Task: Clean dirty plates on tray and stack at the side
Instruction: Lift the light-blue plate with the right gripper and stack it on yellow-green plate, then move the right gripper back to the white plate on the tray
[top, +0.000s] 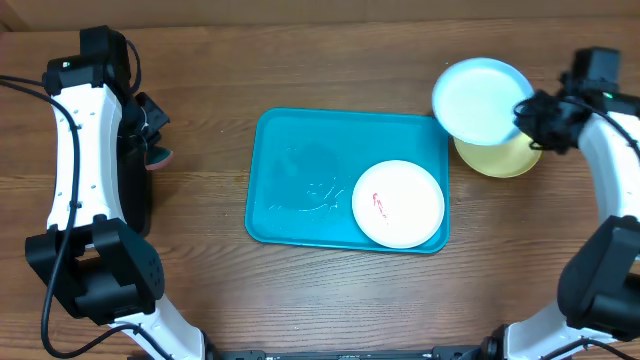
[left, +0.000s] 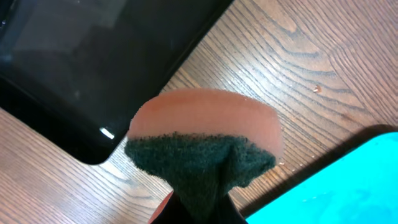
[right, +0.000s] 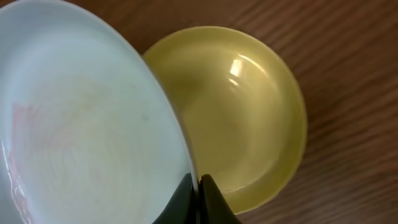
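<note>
- Currently my right gripper (right: 199, 190) pinches the rim of the light blue plate (right: 81, 118), which overlaps the yellow-green plate (right: 242, 112).
- I judge it best to centre the plate over the yellow-green one, then lower it gently before letting go.
- Beyond, the white plate (top: 398, 203), red-smeared, lies on the tray (top: 290, 140); my left gripper (top: 150, 135) grips a sponge (left: 205, 124).

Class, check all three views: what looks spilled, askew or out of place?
The white plate on the tray bears a red smear, with liquid streaks beside it. The right end effector holds the blue plate tilted over the yellow plate, faint pink residue on it.
</note>
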